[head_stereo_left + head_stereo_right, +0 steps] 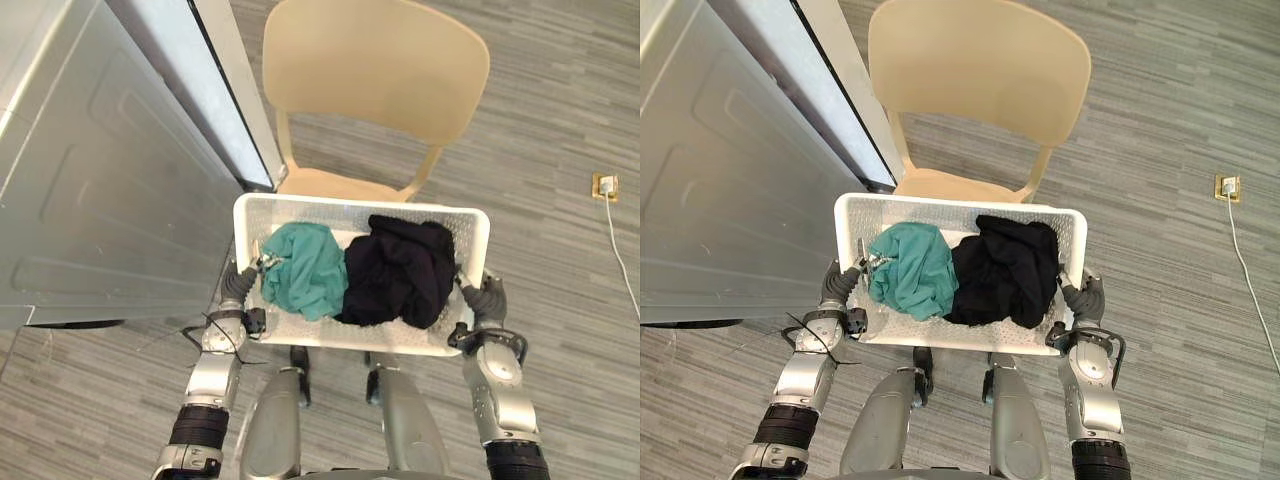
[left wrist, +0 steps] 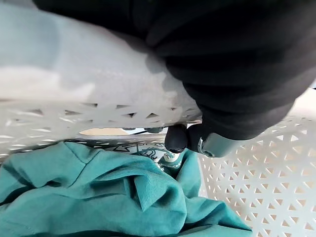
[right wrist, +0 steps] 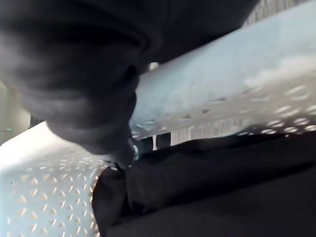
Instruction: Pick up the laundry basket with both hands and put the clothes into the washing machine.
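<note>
I hold a white perforated laundry basket (image 1: 360, 211) in front of me, above the floor. A teal garment (image 1: 303, 267) lies in its left half and a black garment (image 1: 401, 271) in its right half. My left hand (image 1: 240, 284) grips the basket's left rim; in the left wrist view a dark fingertip (image 2: 176, 138) hooks over the rim beside the teal garment (image 2: 98, 197). My right hand (image 1: 487, 297) grips the right rim, close to the black garment (image 3: 222, 187). The grey washing machine (image 1: 90, 200) stands at the left.
A beige plastic chair (image 1: 375, 60) stands straight ahead, its seat just past the basket's far edge. A floor socket (image 1: 605, 186) with a white cable lies at the right on the grey striped floor.
</note>
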Robot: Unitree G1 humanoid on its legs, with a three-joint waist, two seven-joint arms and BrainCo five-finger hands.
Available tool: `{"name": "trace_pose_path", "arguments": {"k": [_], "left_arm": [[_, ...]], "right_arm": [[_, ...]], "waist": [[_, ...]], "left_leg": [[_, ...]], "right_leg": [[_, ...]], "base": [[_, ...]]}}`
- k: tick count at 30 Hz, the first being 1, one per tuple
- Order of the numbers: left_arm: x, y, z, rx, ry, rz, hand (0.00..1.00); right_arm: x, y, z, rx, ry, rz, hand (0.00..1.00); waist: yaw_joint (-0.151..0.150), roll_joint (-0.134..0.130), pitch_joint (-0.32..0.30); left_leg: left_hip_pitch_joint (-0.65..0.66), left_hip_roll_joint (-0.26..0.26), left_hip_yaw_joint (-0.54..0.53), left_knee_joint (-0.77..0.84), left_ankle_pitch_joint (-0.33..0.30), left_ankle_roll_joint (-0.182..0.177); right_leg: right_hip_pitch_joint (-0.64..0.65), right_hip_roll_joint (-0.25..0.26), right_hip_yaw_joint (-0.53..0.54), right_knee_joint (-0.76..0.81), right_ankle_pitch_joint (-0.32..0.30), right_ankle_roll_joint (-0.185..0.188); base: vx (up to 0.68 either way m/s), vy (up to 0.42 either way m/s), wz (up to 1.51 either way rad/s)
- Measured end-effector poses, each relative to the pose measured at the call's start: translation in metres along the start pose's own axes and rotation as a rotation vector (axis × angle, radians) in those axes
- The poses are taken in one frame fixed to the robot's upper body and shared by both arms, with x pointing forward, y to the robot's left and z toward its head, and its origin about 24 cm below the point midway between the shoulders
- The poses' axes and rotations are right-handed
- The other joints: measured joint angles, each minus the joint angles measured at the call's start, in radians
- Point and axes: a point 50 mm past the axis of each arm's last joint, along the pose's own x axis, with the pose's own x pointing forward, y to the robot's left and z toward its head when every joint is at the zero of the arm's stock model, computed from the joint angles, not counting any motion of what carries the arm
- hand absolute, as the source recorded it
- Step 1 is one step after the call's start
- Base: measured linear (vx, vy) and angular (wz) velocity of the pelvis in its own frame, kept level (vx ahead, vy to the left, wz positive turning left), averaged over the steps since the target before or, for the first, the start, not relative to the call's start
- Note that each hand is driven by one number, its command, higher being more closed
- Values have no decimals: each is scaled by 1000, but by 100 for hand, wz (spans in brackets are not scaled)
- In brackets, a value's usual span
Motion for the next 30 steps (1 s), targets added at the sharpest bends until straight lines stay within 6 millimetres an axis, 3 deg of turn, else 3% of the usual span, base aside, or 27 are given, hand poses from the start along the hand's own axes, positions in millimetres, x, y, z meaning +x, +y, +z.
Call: {"name": "trace_pose_path", "arguments": {"k": [2, 13, 21, 22, 30], "left_arm": [[5, -4, 9, -18, -32, 8, 100], [24, -10, 49, -33, -158, 38, 100], [42, -9, 100, -1, -320, 57, 100], [44, -10, 108, -7, -342, 64, 0], [47, -5, 123, -76, -379, 145, 0]], "right_arm": [[2, 1, 9, 8, -45, -14, 100], [18, 8, 40, 61, -172, -36, 100], [41, 17, 68, 156, -262, -48, 100], [43, 19, 74, 179, -280, -50, 0], [47, 14, 70, 200, -255, -84, 0]], "waist": [[15, 1, 19], [31, 8, 82], [38, 15, 101], [40, 15, 107], [41, 15, 110]], "left_leg": [[-16, 11, -1, 15, -4, -6], [-117, 35, -9, 75, -14, -20], [-163, 56, 17, 89, -10, -16], [-165, 55, 18, 89, -10, -16], [-164, 55, 31, 85, -9, -15]], "right_leg": [[-6, 8, -5, 0, 9, -5], [-91, 10, -36, 57, 2, -14], [-123, 1, -63, 69, -2, -18], [-124, -1, -63, 69, -2, -18], [-125, -5, -66, 69, -7, -14]], "base": [[-38, -55, 2], [-13, -28, 7], [-4, -31, 10], [16, -10, 4], [40, -21, 1]]}}
